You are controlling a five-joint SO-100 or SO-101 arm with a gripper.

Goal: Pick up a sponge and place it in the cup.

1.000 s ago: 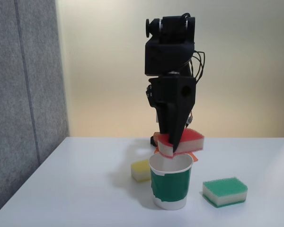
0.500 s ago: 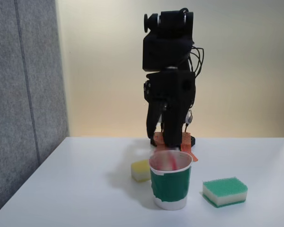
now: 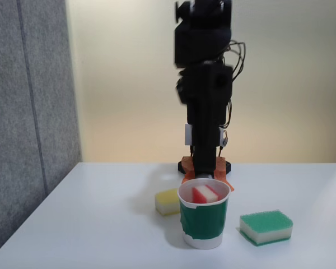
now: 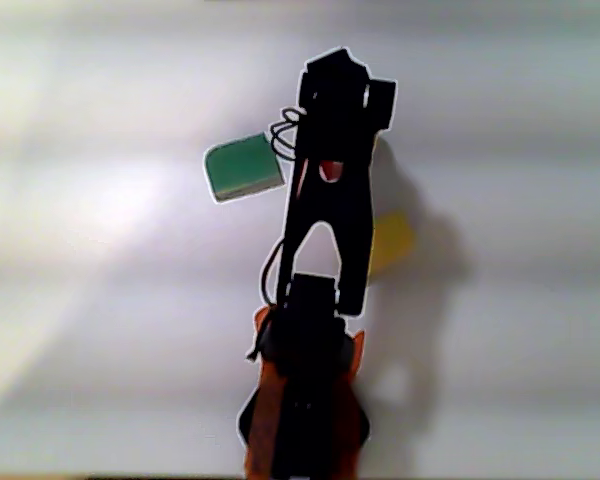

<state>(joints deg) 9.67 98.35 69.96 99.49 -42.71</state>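
My tool (image 3: pixel 206 168) hangs over the cup (image 3: pixel 204 219) in the fixed view, its dark fingers pointing straight down and ending a little above the rim, touching nothing; from this side the fingers overlap one another, so I cannot tell whether they are parted or closed, only that nothing is between them. My arm (image 3: pixel 206 84) rises black and upright behind it, wires looping off its right side, and its orange base sits on the counter (image 3: pixel 89 224) just behind the cup. The sponge (image 3: pixel 205 194) lies inside the cup, tilted, its red top and pale foam showing just under the rim. The cup stands upright, white with a wide dark green band. Just to its left and slightly behind lies a yellow sponge (image 3: pixel 167 202), near but apart from the cup; to the right, well clear of it, lies a green-topped sponge (image 3: pixel 266 226) flat on its pale base. In the other view, from above, my arm (image 4: pixel 325 230) covers the cup; a speck of red (image 4: pixel 330 170) shows through a gap in it, the green-topped sponge (image 4: pixel 242 167) lies to its left and the yellow sponge (image 4: pixel 392 240) peeks out on its right
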